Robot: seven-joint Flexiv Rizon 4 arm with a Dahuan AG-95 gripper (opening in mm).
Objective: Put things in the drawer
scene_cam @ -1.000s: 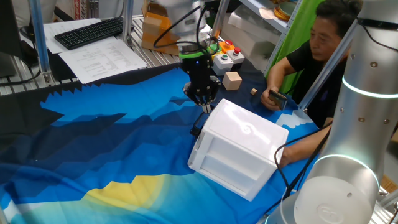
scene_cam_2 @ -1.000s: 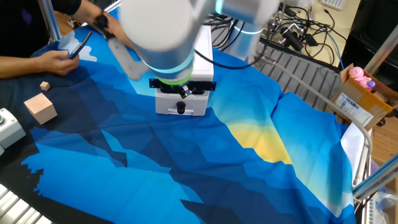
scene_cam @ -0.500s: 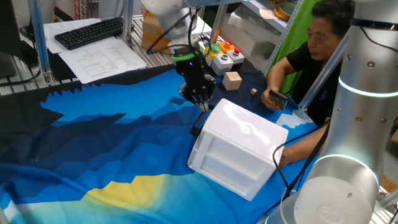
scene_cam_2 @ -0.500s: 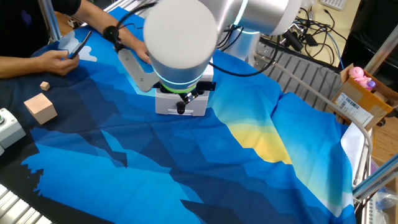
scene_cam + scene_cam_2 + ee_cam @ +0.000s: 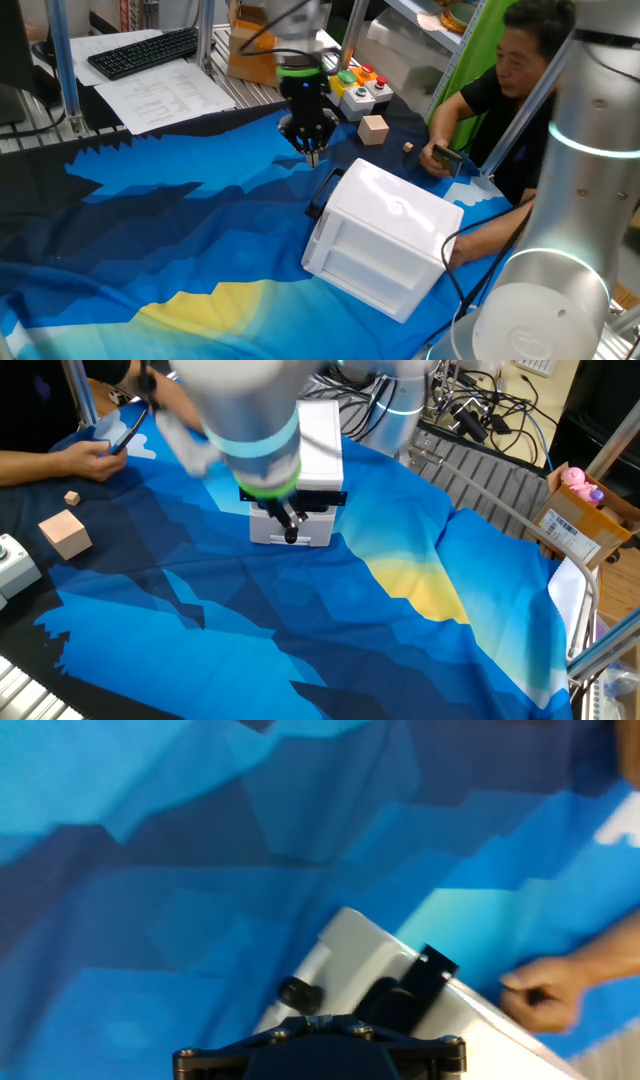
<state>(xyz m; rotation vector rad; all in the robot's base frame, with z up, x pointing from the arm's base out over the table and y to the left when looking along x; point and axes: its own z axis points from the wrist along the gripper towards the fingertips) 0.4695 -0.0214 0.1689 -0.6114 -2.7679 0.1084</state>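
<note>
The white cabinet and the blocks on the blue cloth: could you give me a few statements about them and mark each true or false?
1. The gripper holds a wooden block. False: nothing shows between its fingers.
2. The larger wooden cube rests on the cloth, away from the white cabinet. True.
3. The small wooden block lies inside the drawer. False: it lies on the cloth near the person's hand.
4. The gripper is above the cloth beside the cabinet's black handle. True.

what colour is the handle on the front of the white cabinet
Black. The handle on the white cabinet shows best in the other fixed view, just below the gripper.
</note>
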